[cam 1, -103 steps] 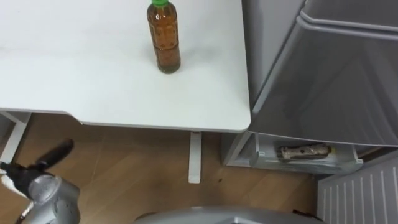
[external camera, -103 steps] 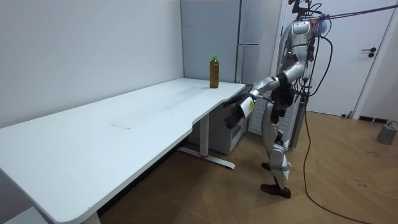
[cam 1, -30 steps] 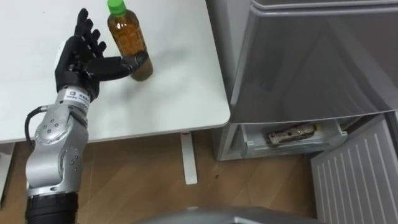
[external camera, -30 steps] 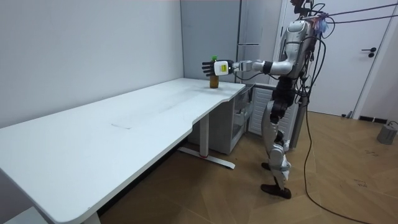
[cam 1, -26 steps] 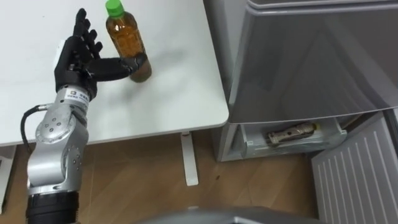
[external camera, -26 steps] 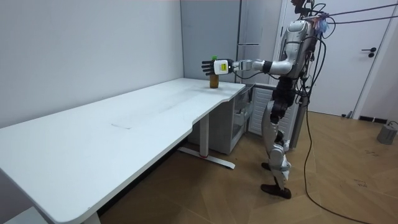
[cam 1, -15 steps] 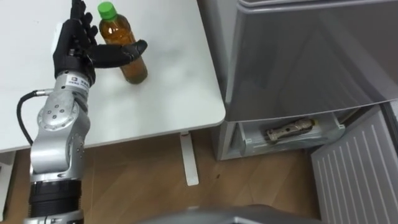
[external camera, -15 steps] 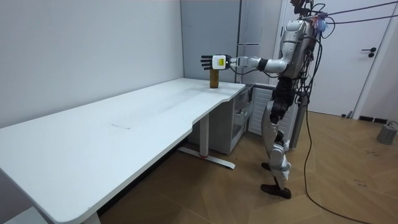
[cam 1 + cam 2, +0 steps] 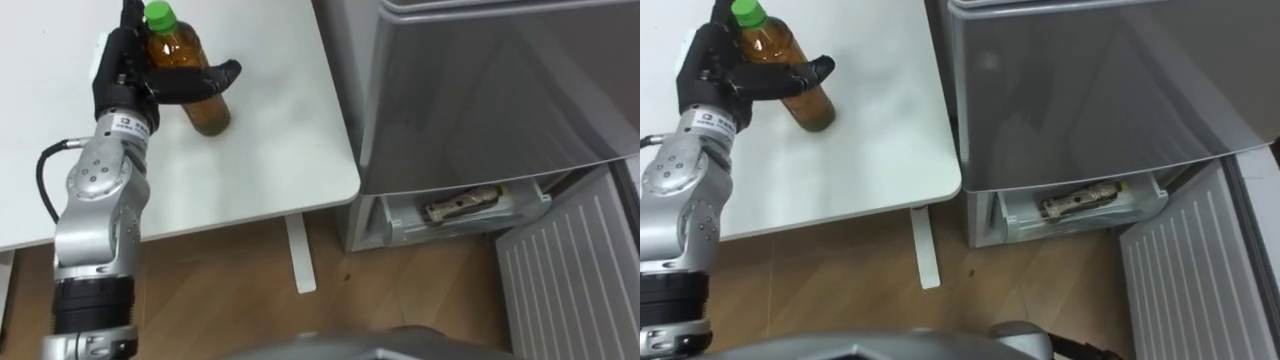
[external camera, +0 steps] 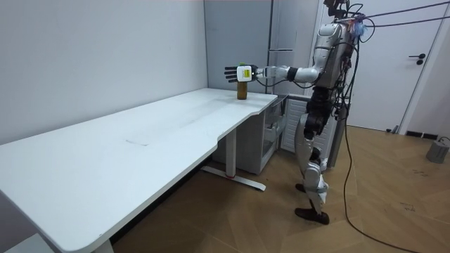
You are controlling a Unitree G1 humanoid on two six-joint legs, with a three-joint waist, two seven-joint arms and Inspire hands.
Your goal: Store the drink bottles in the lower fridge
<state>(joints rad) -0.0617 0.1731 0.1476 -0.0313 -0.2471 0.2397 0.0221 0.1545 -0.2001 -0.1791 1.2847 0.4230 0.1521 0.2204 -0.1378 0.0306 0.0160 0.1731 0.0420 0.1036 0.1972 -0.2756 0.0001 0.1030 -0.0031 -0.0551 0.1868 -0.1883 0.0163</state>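
Though tiny in room view, straight-fingered left hand point(image 9: 122, 82) against bottle point(image 9: 207, 110).

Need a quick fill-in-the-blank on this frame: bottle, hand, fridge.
The bottle has a ___ cap.
It stands upright on the white ___.
The robot hand at it is the robot's ___ one.
The lower door of the fridge stands ___.
Missing words: green; table; left; open.
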